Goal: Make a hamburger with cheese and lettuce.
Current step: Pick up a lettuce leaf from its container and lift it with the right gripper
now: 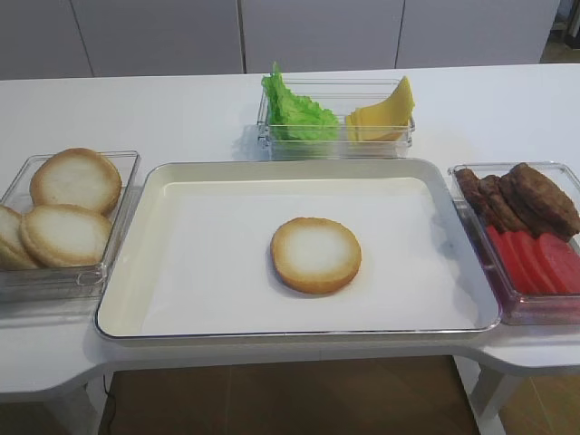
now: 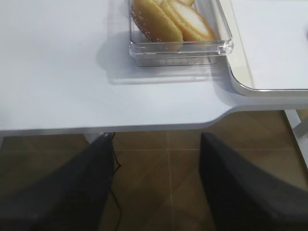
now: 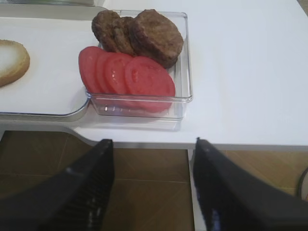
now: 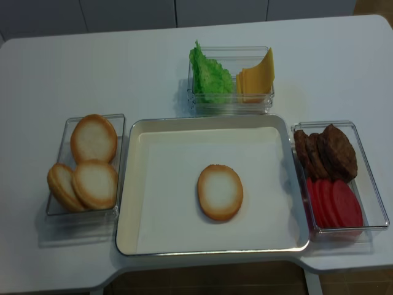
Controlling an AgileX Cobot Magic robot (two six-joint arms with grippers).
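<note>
A bun half (image 1: pixel 315 254) lies cut side up in the middle of the white tray (image 1: pixel 181 272); it also shows in the other high view (image 4: pixel 220 192) and at the left edge of the right wrist view (image 3: pixel 10 60). Green lettuce (image 1: pixel 294 109) and yellow cheese slices (image 1: pixel 385 111) stand in a clear box behind the tray. My left gripper (image 2: pixel 156 144) is open and empty, in front of the table's front edge, higher than the table top. My right gripper (image 3: pixel 153 147) is open and empty, in front of the front edge near the patty box, higher than the table top. Neither gripper shows in the high views.
A clear box of spare bun halves (image 1: pixel 68 213) sits left of the tray, also seen in the left wrist view (image 2: pixel 173 21). A clear box with brown patties (image 1: pixel 526 195) and red tomato slices (image 1: pixel 539 263) sits right of it. Wooden floor lies below the table.
</note>
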